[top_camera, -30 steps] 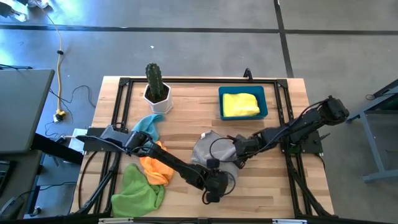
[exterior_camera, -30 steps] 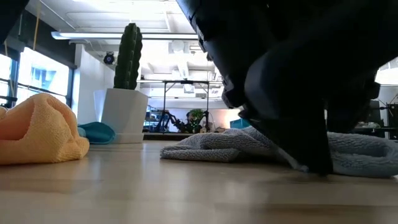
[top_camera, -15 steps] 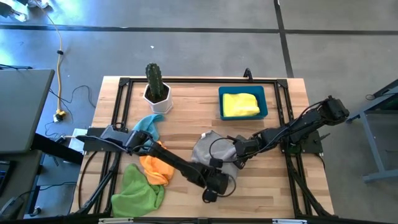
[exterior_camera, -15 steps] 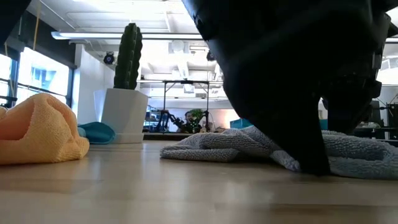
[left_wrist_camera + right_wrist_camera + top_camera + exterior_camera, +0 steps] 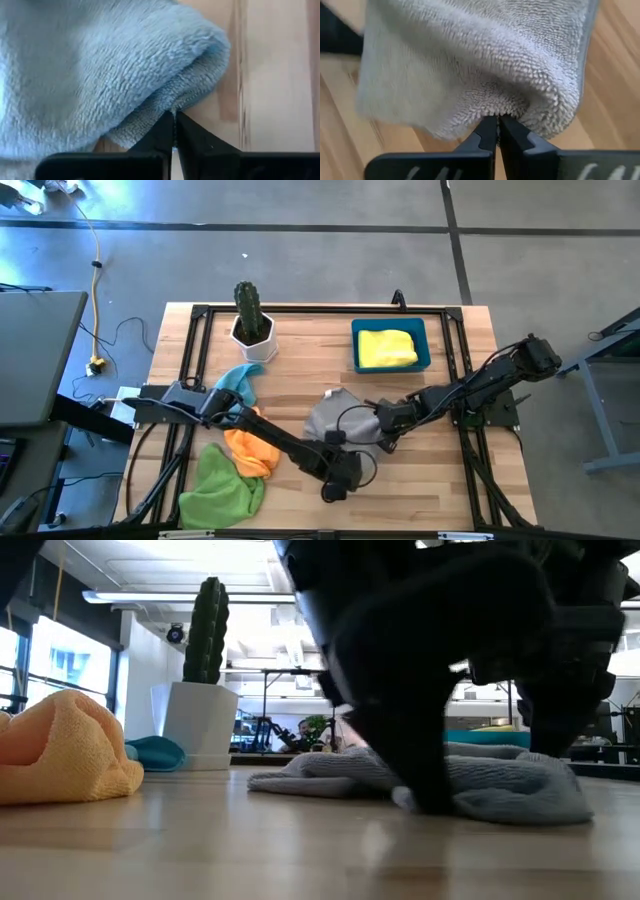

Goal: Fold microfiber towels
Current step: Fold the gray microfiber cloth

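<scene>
A grey microfiber towel lies crumpled on the wooden table near its middle, and shows as a low mound in the low view. My left gripper is shut on its near edge. My right gripper is shut on its right side. An orange towel, a lime green towel and a light blue towel lie in loose heaps at the left. A yellow towel lies in the blue bin. My left gripper pinches the grey towel's hemmed edge between its two fingertips. It comes slanting down from the table's left side. The towel rests on the table around the hold. My right gripper pinches a bulging fold of the grey towel between its fingertips, slanting down from the table's right side. One layer or several, I cannot tell. The rest of the towel lies slack on the table.
A potted cactus stands at the far left of the table. A black frame runs along the table's edges. Bare wood lies between the grey towel and the bin, and to the right of my right gripper.
My left gripper has tipped, shifted a little toward the table's left, and shut on the grey towel's near edge. The towel's near right part has been drawn in toward the left and bunched up; its far part stays where it was.
</scene>
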